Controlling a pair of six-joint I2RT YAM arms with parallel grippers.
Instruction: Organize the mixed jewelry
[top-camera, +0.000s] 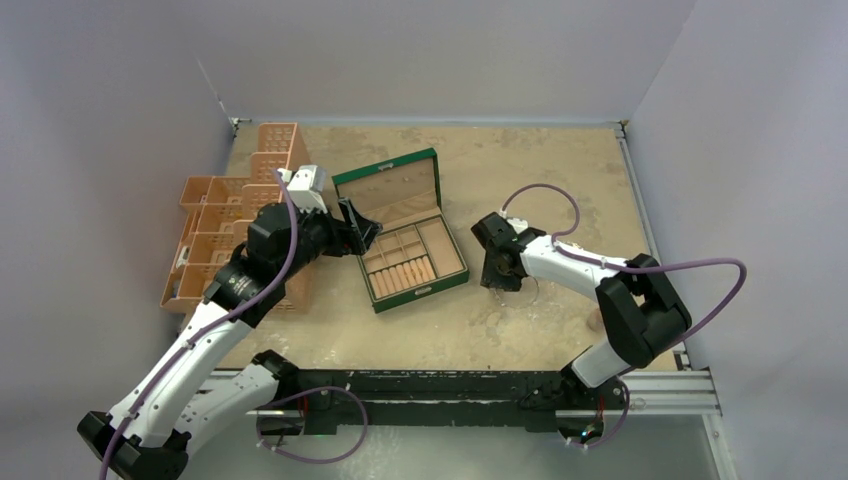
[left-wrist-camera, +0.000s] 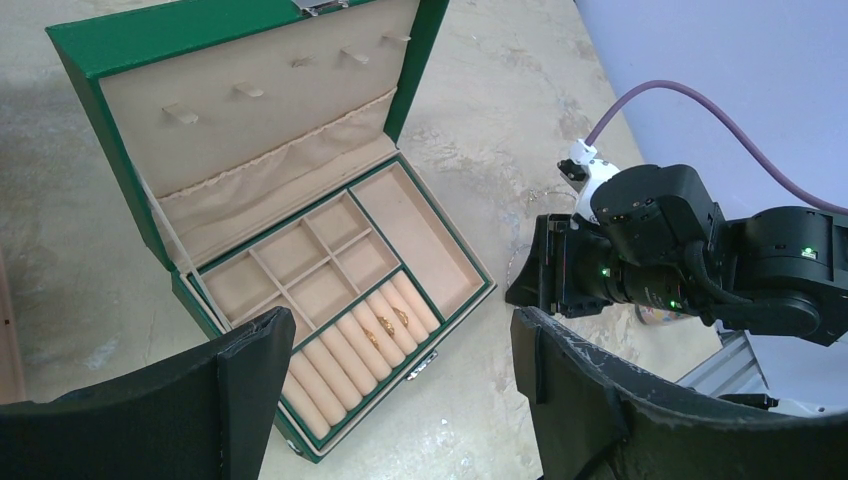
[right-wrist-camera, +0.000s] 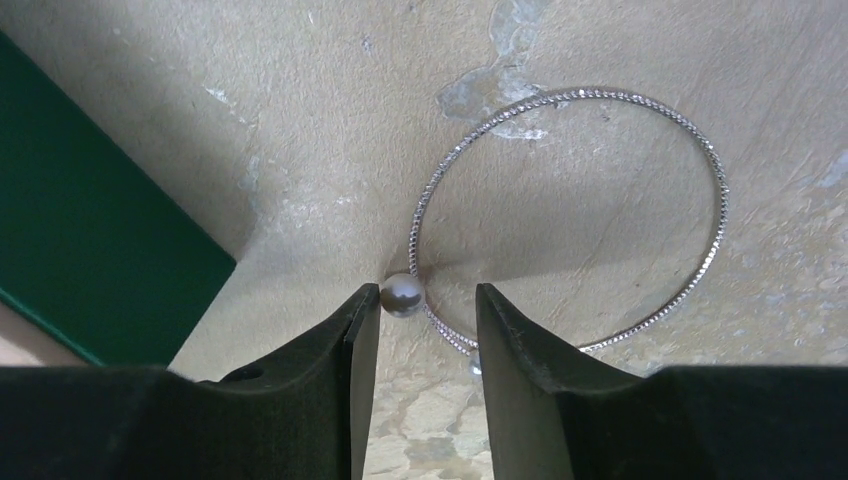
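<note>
A thin silver wire hoop (right-wrist-camera: 600, 93) lies flat on the table, with a grey pearl bead (right-wrist-camera: 402, 295) on it. My right gripper (right-wrist-camera: 428, 300) is open just above it. The bead sits at the tip of the left finger, and the hoop's wire passes between the jaws. A second small bead (right-wrist-camera: 475, 368) shows beside the right finger. Three tiny gold rings (left-wrist-camera: 385, 325) sit in the ring rolls of the open green box (left-wrist-camera: 455, 315). My left gripper (left-wrist-camera: 400, 390) is open and empty by the box's left side. No glittery chain is in view.
The green box (top-camera: 420, 288) stands open mid-table with its lid raised; its outer wall (right-wrist-camera: 90, 230) is left of the right gripper. Orange baskets (top-camera: 215, 215) are stacked at the far left. A small pink cylinder (left-wrist-camera: 655, 316) peeks out behind the right arm (left-wrist-camera: 700, 250).
</note>
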